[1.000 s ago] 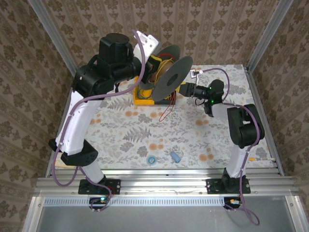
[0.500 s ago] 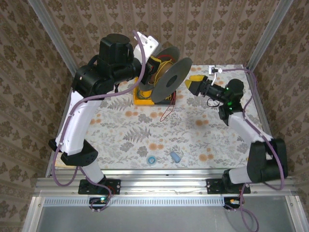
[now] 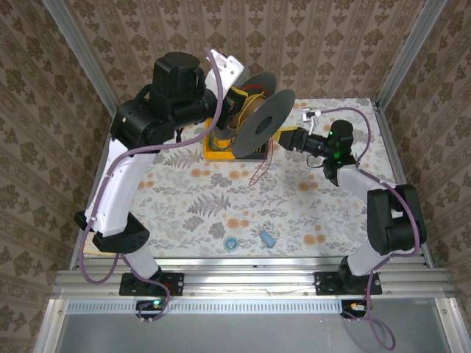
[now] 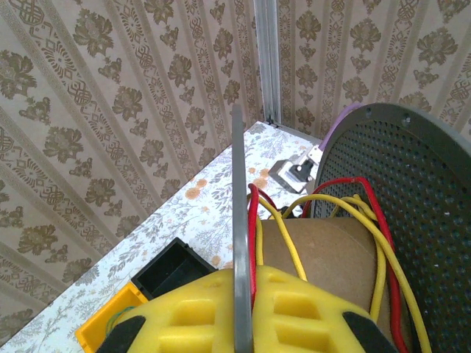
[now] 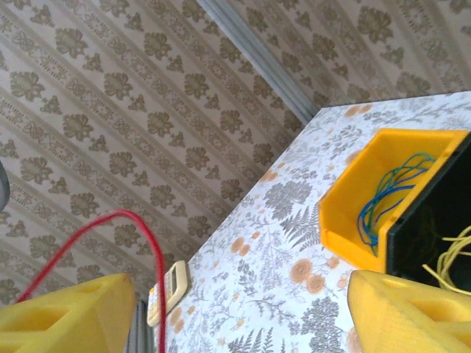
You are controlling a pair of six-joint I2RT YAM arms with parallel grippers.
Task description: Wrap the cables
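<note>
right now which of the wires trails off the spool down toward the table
The red wire: it dangles off the spool toward the table. The yellow wires loop around the spool's core; the blue-green ones lie in the yellow bin.

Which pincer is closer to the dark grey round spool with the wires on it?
Left. The left pincer is clamped on one rim of the dark grey perforated round spool; the right pincer sits open close beside its other disc.
</note>
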